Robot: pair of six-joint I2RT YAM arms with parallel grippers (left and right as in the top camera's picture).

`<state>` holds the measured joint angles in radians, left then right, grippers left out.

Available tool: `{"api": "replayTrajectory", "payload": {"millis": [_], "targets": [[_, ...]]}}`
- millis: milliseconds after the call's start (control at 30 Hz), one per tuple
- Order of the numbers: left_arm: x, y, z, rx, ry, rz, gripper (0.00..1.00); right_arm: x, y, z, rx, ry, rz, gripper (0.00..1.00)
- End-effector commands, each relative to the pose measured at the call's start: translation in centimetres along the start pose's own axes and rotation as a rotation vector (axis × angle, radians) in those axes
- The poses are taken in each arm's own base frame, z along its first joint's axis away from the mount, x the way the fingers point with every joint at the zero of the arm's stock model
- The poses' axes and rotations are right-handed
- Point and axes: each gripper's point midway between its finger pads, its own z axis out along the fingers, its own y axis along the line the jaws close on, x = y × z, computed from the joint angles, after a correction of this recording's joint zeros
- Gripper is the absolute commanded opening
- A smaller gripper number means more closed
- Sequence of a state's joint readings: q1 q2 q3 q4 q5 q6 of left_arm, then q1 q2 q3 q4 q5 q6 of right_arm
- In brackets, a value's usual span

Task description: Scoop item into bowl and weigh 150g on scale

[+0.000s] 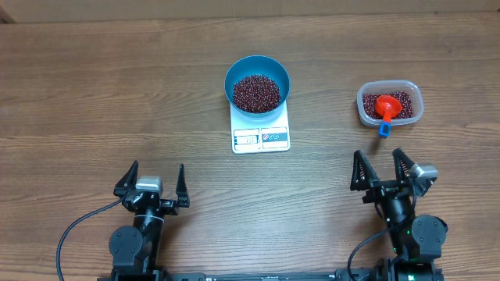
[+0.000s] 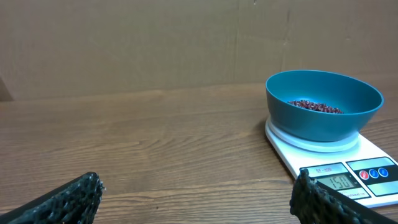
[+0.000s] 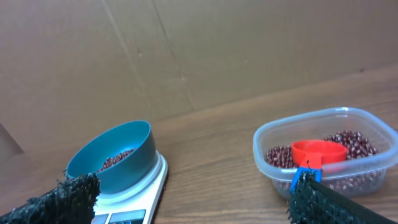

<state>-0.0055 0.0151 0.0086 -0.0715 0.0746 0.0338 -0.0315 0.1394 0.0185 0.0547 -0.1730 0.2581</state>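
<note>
The blue bowl point(image 1: 257, 83) stands on the white scale point(image 1: 260, 137) at table centre, holding a heap of red-brown beans point(image 1: 256, 92). From the left wrist I see the bowl point(image 2: 323, 104), the scale point(image 2: 339, 171) and its lit display. More beans point(image 1: 402, 103) fill a clear tub point(image 1: 390, 104) at the right, with a red scoop point(image 1: 387, 106) resting in it, blue handle over the rim. My left gripper point(image 1: 153, 182) is open near the front left, empty. My right gripper point(image 1: 382, 168) is open just in front of the tub, empty.
Brown cardboard walls back the wooden table in both wrist views. The right wrist view shows the tub point(image 3: 323, 152) with the scoop point(image 3: 318, 152) at right and the bowl point(image 3: 115, 155) on the scale at left.
</note>
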Motion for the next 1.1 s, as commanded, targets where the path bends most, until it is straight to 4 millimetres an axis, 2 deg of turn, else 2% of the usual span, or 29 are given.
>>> {"api": "replayTrajectory", "payload": {"millis": [0,233,433,633,767,1067], "targets": [[0.0,0.2,0.0,-0.009,-0.004,0.019,1.00,-0.1,-0.8,-0.4,0.052,-0.025,-0.001,1.00],[0.0,0.2,0.0,-0.009,-0.004,0.019,0.99,0.4,-0.5,-0.8,0.040,-0.011,-0.035,1.00],[0.0,0.2,0.0,-0.009,-0.004,0.019,1.00,0.8,1.3,-0.8,-0.066,0.009,-0.197,1.00],[0.0,0.2,0.0,-0.009,-0.004,0.019,1.00,0.9,1.6,-0.8,-0.082,0.011,-0.225,1.00],[0.0,0.2,0.0,-0.009,-0.004,0.019,1.00,1.1,2.6,-1.0,-0.144,0.015,-0.316,1.00],[0.0,0.2,0.0,-0.009,-0.004,0.019,1.00,1.1,2.6,-1.0,-0.143,0.015,-0.313,1.00]]}}
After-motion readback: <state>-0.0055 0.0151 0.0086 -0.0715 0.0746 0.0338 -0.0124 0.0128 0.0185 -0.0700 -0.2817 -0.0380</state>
